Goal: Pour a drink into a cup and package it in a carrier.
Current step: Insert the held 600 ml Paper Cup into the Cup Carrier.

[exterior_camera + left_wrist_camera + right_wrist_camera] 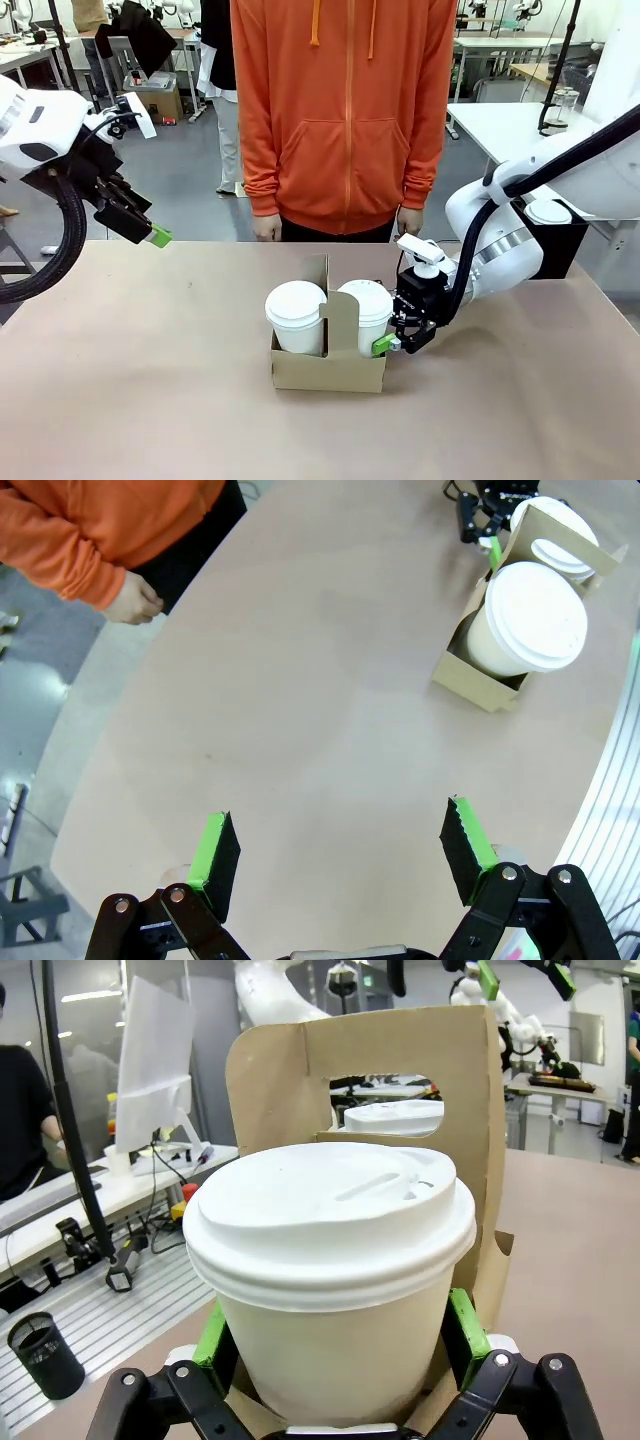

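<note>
The brown cardboard carrier stands mid-table with a white lidded cup in each slot. The left cup is on one side of the handle panel and the right cup on the other. My right gripper is low at the carrier's right end. In the right wrist view it is open, its green pads either side of the cup, with the handle panel behind. My left gripper hangs open above the table's far left, empty, far from the carrier. The jug with the drink is out of view.
A person in an orange hoodie stands at the far edge, hands down by the table. A black box with a short white cup on it sits at the back right, behind my right arm.
</note>
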Robot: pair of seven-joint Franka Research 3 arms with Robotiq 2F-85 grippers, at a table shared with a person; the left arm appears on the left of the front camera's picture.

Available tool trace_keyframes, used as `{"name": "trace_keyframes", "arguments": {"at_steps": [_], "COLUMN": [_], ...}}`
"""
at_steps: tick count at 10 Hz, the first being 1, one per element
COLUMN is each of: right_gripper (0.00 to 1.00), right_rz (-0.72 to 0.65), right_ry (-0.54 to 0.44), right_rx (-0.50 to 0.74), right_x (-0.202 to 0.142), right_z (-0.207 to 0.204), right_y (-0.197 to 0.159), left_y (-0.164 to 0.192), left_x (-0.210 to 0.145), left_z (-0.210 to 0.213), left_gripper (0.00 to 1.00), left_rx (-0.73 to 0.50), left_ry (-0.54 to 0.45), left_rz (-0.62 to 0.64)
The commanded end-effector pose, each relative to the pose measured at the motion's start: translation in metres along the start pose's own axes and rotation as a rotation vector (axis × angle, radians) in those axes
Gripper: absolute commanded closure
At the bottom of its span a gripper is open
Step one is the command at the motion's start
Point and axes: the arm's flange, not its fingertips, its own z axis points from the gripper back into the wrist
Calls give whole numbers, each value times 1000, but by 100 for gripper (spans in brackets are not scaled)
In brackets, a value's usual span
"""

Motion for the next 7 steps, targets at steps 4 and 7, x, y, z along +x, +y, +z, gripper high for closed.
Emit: {"name": "trace_keyframes", "arguments": {"at_steps": [4, 7], "right_gripper": [0, 0], "right_rz": [91, 70], "right_ry": [87, 169], "right_rx": [-56, -255], "right_x": [33, 68], "right_z": [38, 88], "right_y": [18, 47], "left_y": [-2, -2], "left_x": [0, 0], "left_z": [3, 3], "left_gripper": [0, 0], "left_rx": [3, 3], "left_ry": [13, 13], "left_rz": [11, 11]}}
